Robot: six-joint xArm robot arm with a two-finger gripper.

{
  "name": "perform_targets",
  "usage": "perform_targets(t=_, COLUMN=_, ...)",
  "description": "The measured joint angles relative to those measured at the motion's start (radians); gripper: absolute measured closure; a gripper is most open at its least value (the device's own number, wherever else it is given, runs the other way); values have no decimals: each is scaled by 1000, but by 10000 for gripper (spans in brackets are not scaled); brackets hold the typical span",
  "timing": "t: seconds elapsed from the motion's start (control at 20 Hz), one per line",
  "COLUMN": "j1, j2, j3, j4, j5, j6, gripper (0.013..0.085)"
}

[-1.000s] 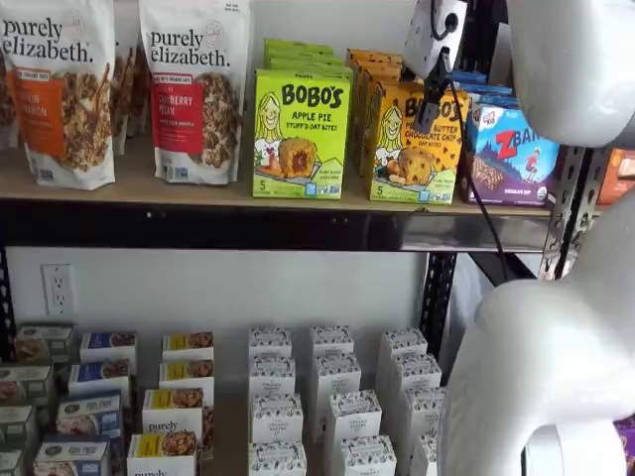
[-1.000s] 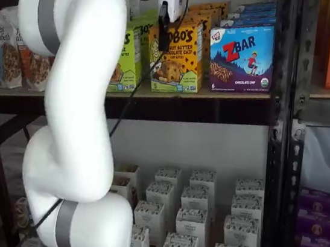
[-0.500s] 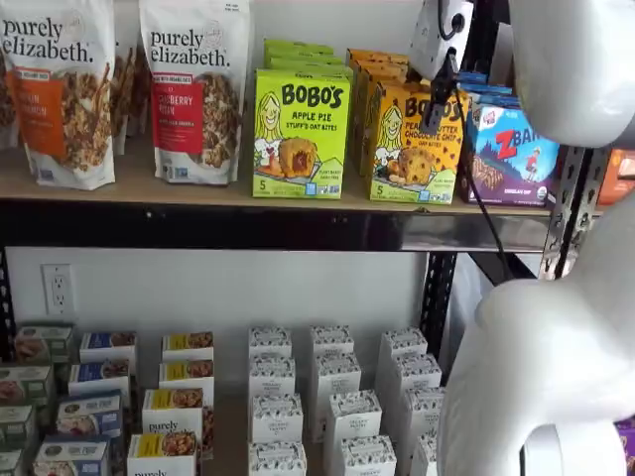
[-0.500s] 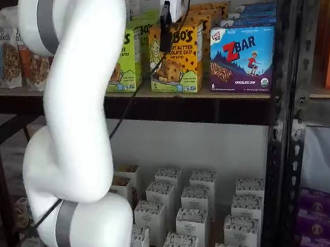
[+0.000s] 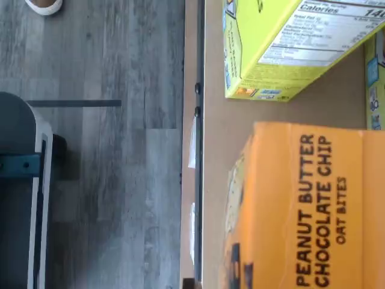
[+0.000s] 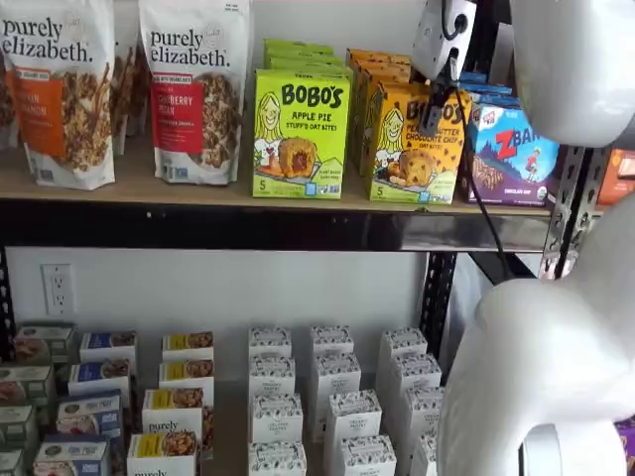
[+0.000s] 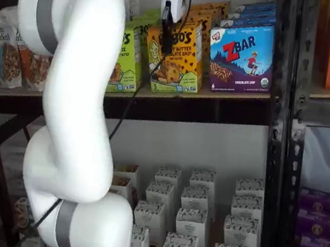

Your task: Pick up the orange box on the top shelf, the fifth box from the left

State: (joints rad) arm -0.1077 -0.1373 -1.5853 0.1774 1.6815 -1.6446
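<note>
Wrist view: orange box (image 5: 307,211) top panel lettered "Peanut Butter Chocolate Chip", on the top shelf (image 5: 219,150) near its front rail. Both shelf views instead show its front face upright, gripper (image 6: 434,104) before it; finger spread cannot be told.

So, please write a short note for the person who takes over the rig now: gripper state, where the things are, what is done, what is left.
Gripper: black fingers hang in front of the orange box; open or shut cannot be told.
Orange box: upright on the top shelf, between the lime-green Bobo's box and the ZBar box.
Done: approach to the box.
Left: confirm the grip, lift the box off the shelf.
</note>
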Motion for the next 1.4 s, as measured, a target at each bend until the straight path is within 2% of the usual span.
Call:
perform_targets(t=0.55, j1=2, j2=-3, j3=7, j4=8, j5=-23, j6=2, gripper=370)
perform_targets(t=0.7, j1=4, j2=-1, j3=4, j4=9, j5=-21, j6=5, gripper=450)
perform_targets(t=0.75, j1=5, j2=0, j3=3, j4=9, j5=-20, j6=5, gripper=450)
perform_targets(t=0.8, j1=5, j2=0, j3=3, j4=9, j5=-20, j6=6, gripper=490)
perform_targets(t=0.85, j1=6, j2=1, j3=2, j4=10, j5=-19, j6=6, gripper=490)
perform_targets(t=0.9, j1=6, j2=2, j3=1, j4=10, j5=-18, j6=7, gripper=530)
perform_targets(t=1.35, j1=10, j2=2, j3=-1, j4=10, j5=-19, j6=11, gripper=530)
perform_targets(t=1.4, j1=9, j2=1, j3=0, j4=13, j5=-20, j6=10, gripper=570)
